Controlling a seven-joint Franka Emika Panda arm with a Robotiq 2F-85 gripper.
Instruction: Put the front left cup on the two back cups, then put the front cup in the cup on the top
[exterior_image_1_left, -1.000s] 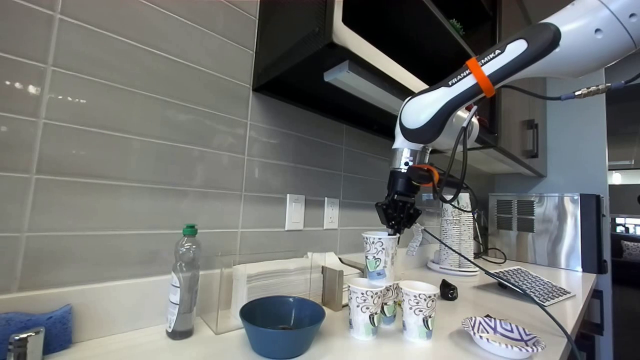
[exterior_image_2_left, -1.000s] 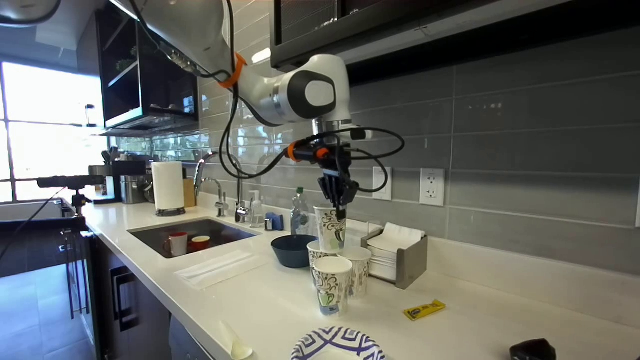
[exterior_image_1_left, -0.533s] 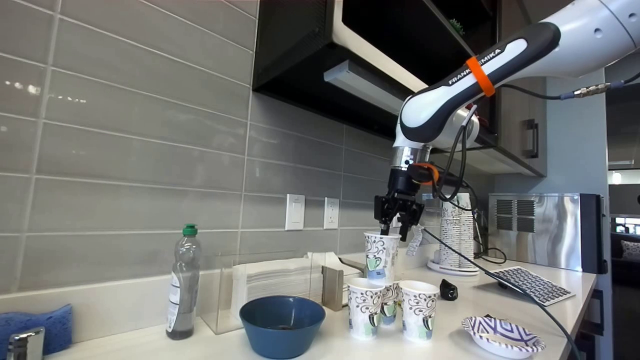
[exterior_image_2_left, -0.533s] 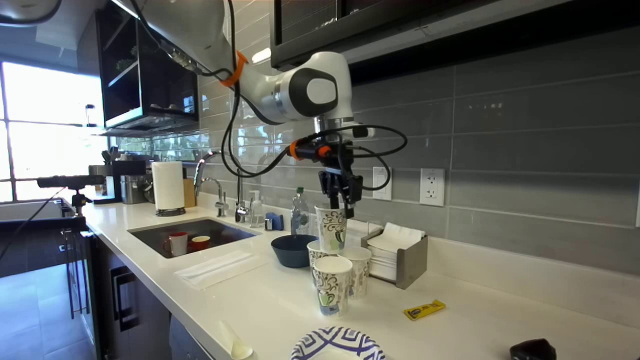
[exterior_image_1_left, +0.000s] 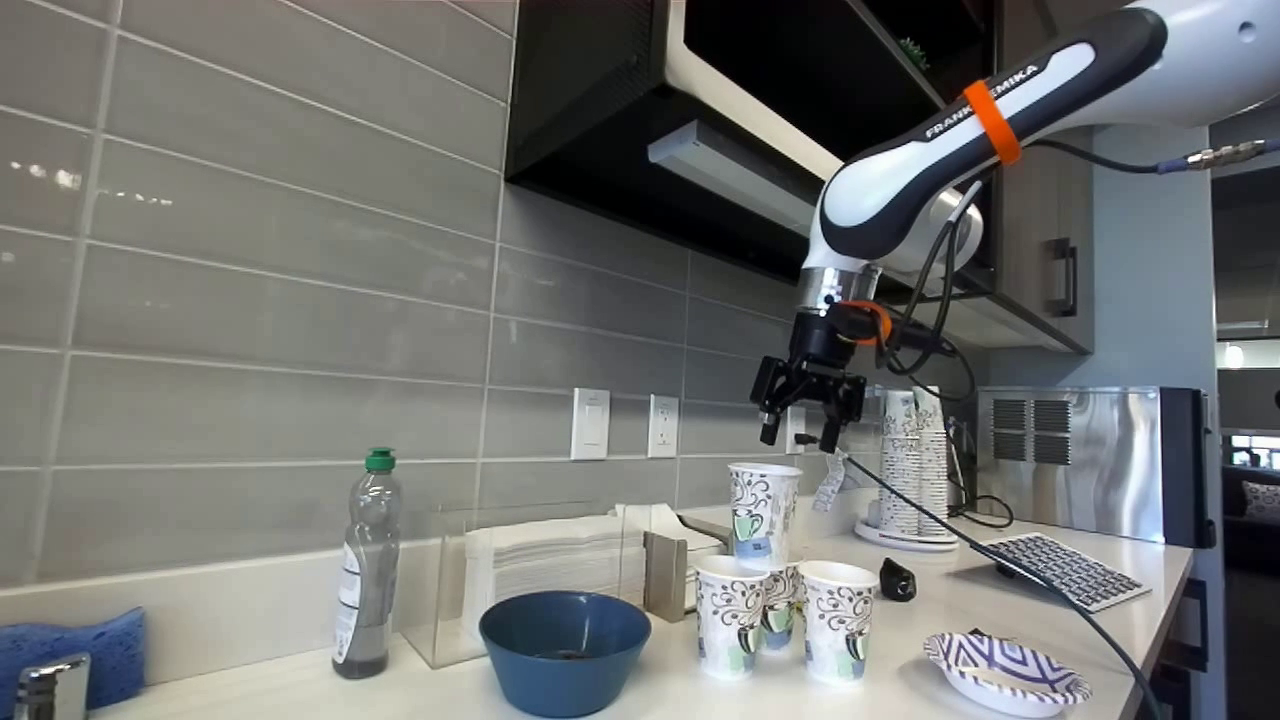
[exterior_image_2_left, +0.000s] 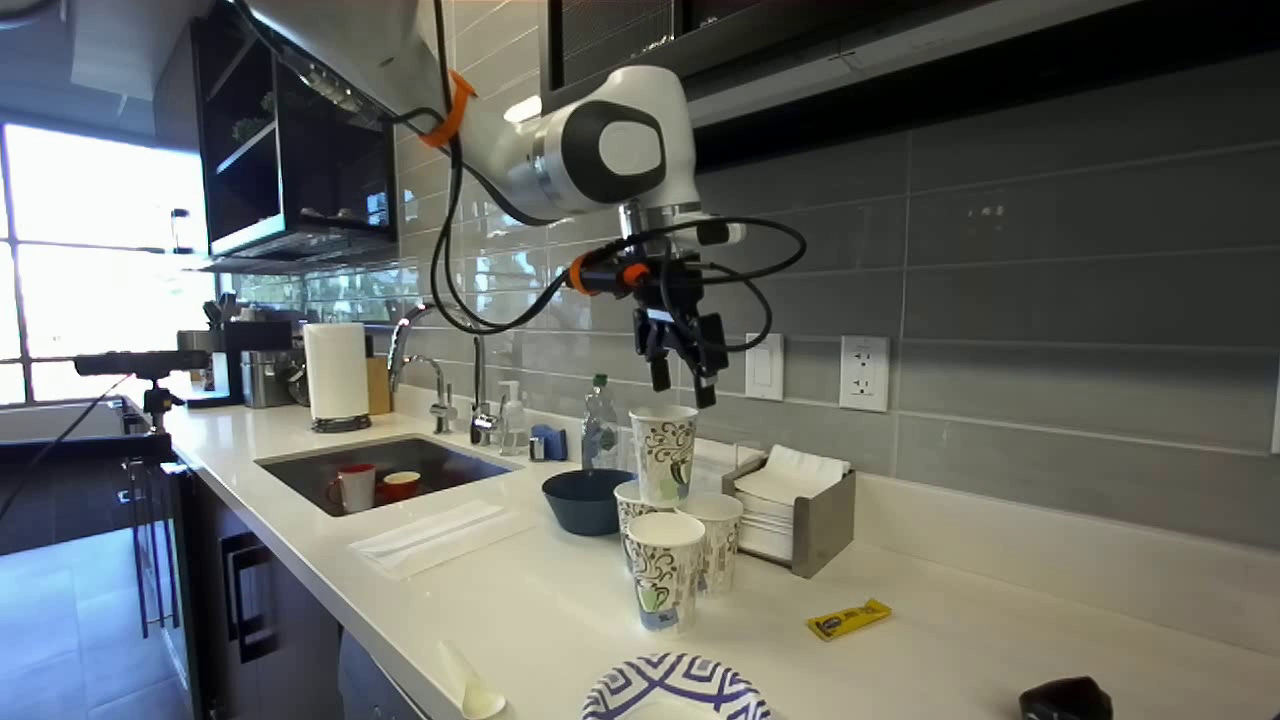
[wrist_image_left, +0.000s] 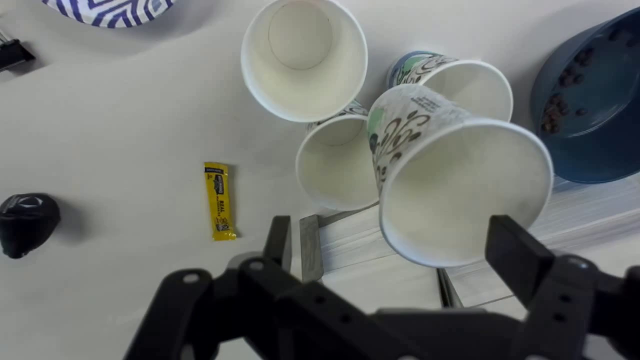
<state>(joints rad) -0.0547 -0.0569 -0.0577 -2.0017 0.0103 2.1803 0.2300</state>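
Gripper (exterior_image_1_left: 799, 436) hovers just above the top cup (exterior_image_1_left: 764, 518), jaws spread wide. That cup stands upright on the two back cups (exterior_image_2_left: 720, 550), though how its base meets their rims is hard to make out. The front cup (exterior_image_2_left: 662, 585) stands on the bench (exterior_image_2_left: 540, 600) just beside them.

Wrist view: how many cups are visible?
4: front cup, nearest the plate; top cup, raised; bowl-side cup and napkin-side cup beneath it, partly hidden.
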